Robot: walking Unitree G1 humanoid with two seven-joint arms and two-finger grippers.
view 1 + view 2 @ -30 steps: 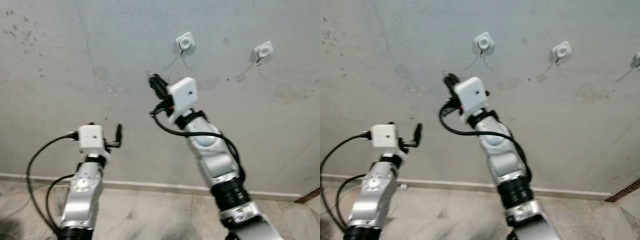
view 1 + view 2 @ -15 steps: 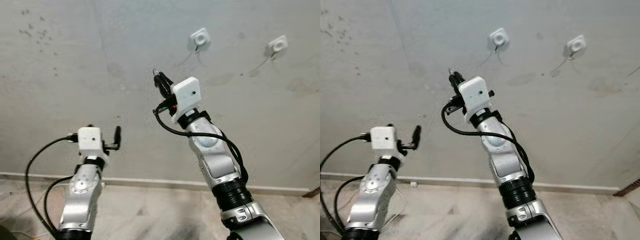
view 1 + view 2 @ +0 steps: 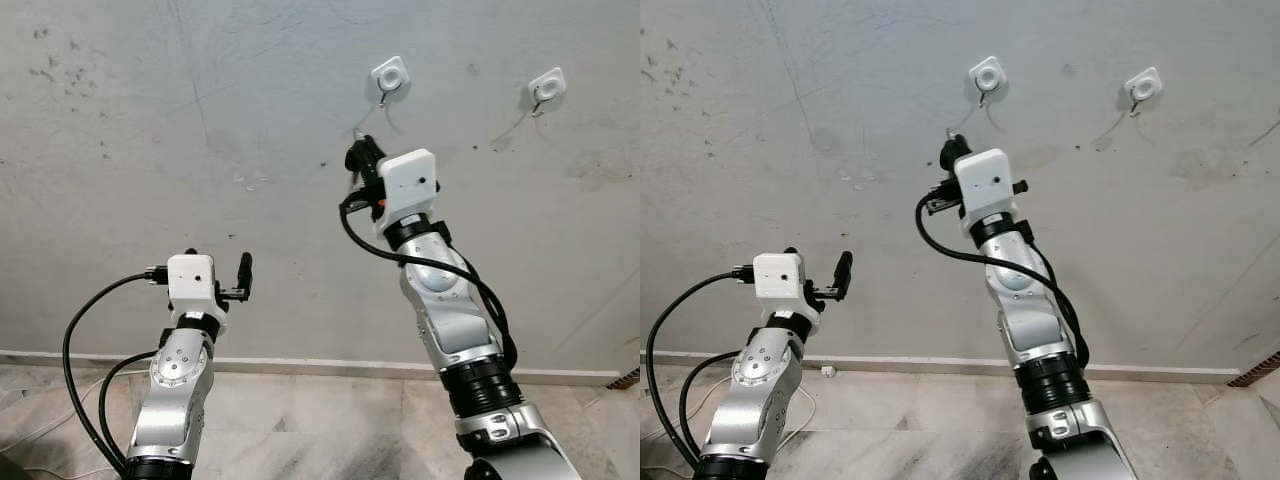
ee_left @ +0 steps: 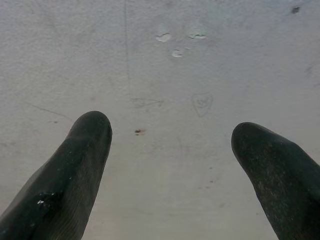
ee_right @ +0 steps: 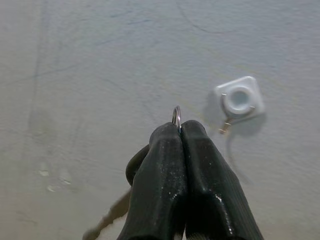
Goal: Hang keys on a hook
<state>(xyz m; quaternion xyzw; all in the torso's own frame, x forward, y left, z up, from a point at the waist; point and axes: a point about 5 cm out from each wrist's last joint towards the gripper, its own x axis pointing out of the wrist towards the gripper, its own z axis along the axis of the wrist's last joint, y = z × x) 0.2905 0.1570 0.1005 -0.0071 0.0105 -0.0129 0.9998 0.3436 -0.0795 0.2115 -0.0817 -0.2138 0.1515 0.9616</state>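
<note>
Right claw (image 5: 179, 131) is up against the wall (image 3: 200, 120), fingers pressed tight together, and poking out from between the tips is the key ring (image 5: 176, 116). So the keys are held in that pinch, high on the wall. A dim shape that may be the key hangs behind the fingers, too blurred to be sure.

The hook (image 5: 238, 100) sits just beside the ring in the right wrist view, a white square pad with a small wire hook under it. Ring and hook are apart, not touching. From the head, the right claw (image 3: 357, 158) is just below that hook (image 3: 390, 76), slightly to its left. A second hook (image 3: 546, 87) is further right on the wall, well apart from the claw.

Left claw (image 4: 170, 145) is low on the left, also pointed at the wall, fingers (image 4: 75, 160) spread wide with nothing between them. From the head view it sits at (image 3: 243, 275), near bare plaster, well apart from both hooks.
</note>
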